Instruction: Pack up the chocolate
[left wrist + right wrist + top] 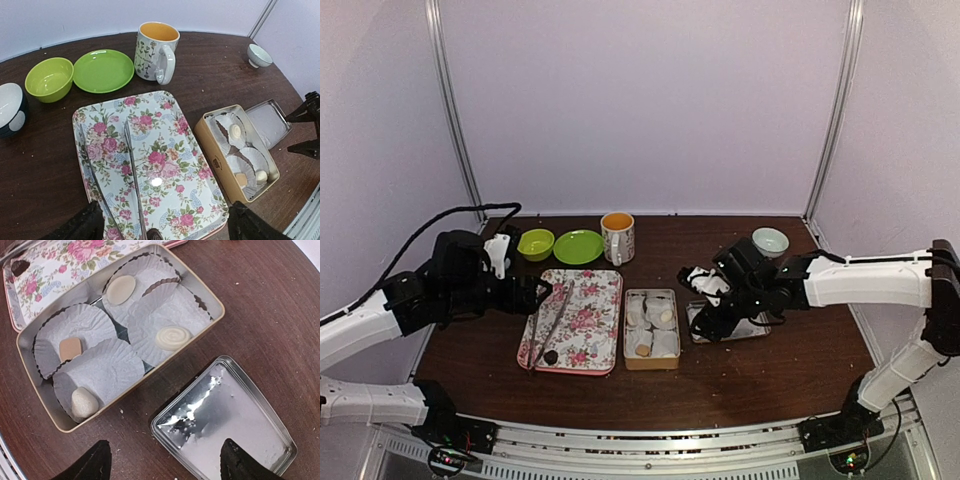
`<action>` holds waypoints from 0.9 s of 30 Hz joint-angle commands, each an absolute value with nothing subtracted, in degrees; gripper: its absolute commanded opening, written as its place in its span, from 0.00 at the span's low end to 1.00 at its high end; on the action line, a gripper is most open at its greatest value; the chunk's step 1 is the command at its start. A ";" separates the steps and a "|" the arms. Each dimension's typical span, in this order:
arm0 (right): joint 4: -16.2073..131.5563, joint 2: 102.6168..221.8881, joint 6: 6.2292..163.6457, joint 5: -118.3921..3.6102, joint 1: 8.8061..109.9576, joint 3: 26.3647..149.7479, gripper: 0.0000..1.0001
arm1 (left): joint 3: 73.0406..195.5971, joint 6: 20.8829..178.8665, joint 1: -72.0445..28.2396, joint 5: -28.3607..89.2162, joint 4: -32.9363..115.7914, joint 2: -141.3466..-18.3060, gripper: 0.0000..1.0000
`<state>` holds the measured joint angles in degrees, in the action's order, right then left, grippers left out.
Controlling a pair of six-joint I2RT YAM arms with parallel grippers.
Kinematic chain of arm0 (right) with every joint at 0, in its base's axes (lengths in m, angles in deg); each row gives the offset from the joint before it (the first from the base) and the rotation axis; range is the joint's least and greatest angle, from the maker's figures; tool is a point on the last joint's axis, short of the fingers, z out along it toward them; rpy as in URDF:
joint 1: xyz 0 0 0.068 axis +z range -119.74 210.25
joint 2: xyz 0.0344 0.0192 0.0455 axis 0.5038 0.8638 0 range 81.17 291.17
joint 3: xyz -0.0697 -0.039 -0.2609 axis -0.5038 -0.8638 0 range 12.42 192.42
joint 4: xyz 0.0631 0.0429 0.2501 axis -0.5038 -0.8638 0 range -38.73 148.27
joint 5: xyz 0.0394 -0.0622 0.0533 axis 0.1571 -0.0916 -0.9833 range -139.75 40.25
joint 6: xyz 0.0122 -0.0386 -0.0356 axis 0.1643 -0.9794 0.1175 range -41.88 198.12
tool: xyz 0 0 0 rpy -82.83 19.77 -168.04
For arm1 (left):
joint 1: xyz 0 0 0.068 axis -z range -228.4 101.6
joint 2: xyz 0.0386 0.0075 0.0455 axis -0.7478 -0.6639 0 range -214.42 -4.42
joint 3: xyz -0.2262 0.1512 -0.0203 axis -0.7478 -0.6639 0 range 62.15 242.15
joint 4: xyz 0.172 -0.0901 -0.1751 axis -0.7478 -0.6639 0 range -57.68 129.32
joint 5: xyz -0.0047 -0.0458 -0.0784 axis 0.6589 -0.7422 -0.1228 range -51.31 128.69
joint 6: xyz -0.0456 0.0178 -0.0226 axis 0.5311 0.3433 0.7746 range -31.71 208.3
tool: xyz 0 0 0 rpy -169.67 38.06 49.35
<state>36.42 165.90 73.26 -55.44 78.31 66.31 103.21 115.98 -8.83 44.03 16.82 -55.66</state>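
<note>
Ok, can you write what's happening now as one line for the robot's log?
tiny dark brown chocolate lump: on flowery tray, not packed | left gripper: open, empty | right gripper: open, over silver tin lid

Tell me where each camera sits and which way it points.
Top external: above and behind the bases, looking down on the table; left arm and right arm show.
Left wrist: low over the floral tray, facing the mug; left end effector at bottom.
Right wrist: straight down on the tin and lid; right end effector at bottom.
Shared: all three show the tin.
</note>
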 commanded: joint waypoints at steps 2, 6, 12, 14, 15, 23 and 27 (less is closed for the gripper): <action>34.11 171.79 68.85 -51.00 81.83 69.59 0.72 | 104.40 114.33 -9.20 42.93 18.37 -53.69 0.88; 34.24 174.98 68.64 -48.92 82.59 69.60 0.65 | 104.68 113.82 -9.20 43.55 17.77 -52.73 0.88; 36.25 178.10 69.11 -45.82 82.44 69.57 0.58 | 104.95 113.39 -9.20 43.78 17.18 -52.85 0.88; 36.78 179.00 69.85 -45.78 82.11 70.12 0.58 | 104.79 113.43 -9.20 43.70 17.33 -52.95 0.88; 36.96 179.45 70.15 -45.86 81.90 70.30 0.57 | 104.64 113.51 -9.18 43.62 17.39 -52.97 0.88; 32.94 184.88 71.36 -46.22 81.58 74.41 0.45 | 103.99 114.02 -9.20 43.61 17.27 -52.64 0.88; 33.80 184.96 72.03 -45.09 81.51 74.21 0.36 | 104.05 113.89 -9.20 43.61 17.04 -52.61 0.88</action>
